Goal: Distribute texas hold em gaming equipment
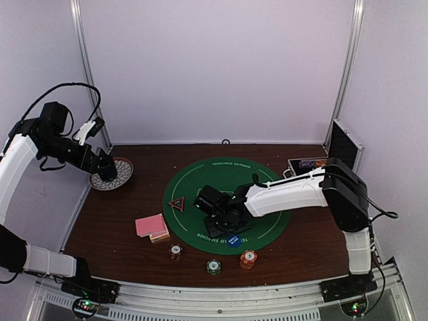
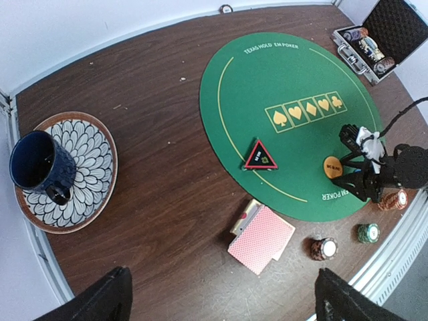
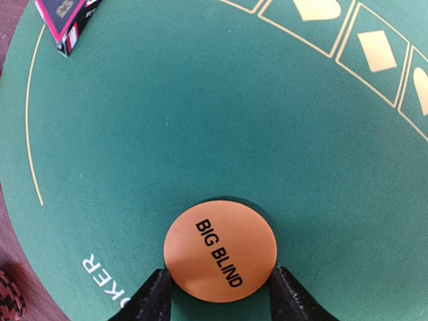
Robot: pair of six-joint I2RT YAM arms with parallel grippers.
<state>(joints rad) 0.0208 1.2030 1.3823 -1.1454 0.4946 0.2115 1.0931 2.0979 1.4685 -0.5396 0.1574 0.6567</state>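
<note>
— Orange plastic is shown gripped: the Big Blind button (image 3: 220, 251) is clamped edge to edge by the right tool (image 3: 219, 281) at the green mat (image 3: 200, 120); whether it is lifted cannot be told. How should it be placed?
— A level carry is advised, with the disc laid flat before the fingers (image 3: 150, 301) are parted. Pink-backed cards (image 1: 150, 225) lie to the left of that tool, past the mat's rim, on the desk (image 1: 107, 231); three chip stacks (image 1: 212, 266) sit on its side nearer the desk's front edge. The left tool (image 2: 221, 301) hangs wide apart, well away.
</note>
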